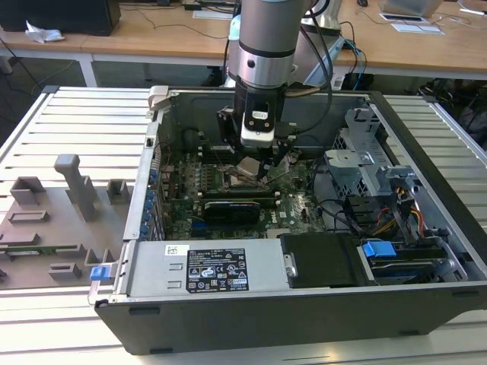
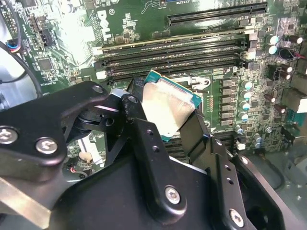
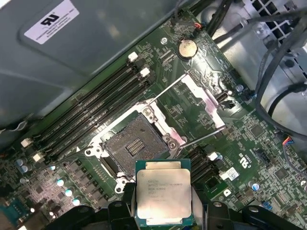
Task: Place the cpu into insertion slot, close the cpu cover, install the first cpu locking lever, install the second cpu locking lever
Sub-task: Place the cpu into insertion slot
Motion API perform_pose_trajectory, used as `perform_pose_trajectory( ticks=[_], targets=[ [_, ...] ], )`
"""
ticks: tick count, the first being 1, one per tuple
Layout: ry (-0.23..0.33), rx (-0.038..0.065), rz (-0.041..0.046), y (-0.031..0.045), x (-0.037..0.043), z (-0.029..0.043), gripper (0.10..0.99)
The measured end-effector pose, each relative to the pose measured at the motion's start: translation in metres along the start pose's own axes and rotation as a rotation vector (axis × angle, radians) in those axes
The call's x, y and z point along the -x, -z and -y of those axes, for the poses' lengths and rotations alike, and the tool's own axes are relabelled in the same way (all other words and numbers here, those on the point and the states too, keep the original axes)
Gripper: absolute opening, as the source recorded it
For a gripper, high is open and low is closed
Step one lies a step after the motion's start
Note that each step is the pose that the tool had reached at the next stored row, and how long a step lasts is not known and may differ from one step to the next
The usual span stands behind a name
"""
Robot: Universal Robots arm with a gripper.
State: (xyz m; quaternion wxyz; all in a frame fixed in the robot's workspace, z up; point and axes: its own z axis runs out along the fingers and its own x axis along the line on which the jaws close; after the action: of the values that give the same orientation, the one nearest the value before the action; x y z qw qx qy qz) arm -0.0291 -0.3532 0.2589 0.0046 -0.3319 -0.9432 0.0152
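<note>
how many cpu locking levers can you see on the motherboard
2, both in the first wrist view: one wire lever along one side of the open cpu cover, the other lever sticking out from the socket's opposite end. The end effector holds the cpu.

Grey-and-silver cylindrical robot arm [image 1: 264,38] is noted standing near vertical in the exterior view, with the wrist pointed straight down. A white box-shaped housing [image 1: 256,125] is mounted on the wrist's near face. The black two-fingered metal gripper [image 1: 253,164] is carried at the lower end. In both wrist views its black fingers [image 2: 138,115] [image 3: 125,203] are seen clamped on opposite edges of the small flat square silver-tan-topped cpu [image 2: 169,111] [image 3: 163,191], which is held slightly tilted.
</note>
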Motion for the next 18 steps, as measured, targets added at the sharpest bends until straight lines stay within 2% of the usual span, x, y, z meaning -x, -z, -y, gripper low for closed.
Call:
perform_pose_trajectory(
  ticks=[3, 18],
  targets=[
    [-0.045, -0.003, 0.001, -0.0001, 0.0, 0.0, 0.545],
    [-0.2, -0.016, 0.0064, -0.0004, 0.0, 0.0, 0.545]
  ],
)
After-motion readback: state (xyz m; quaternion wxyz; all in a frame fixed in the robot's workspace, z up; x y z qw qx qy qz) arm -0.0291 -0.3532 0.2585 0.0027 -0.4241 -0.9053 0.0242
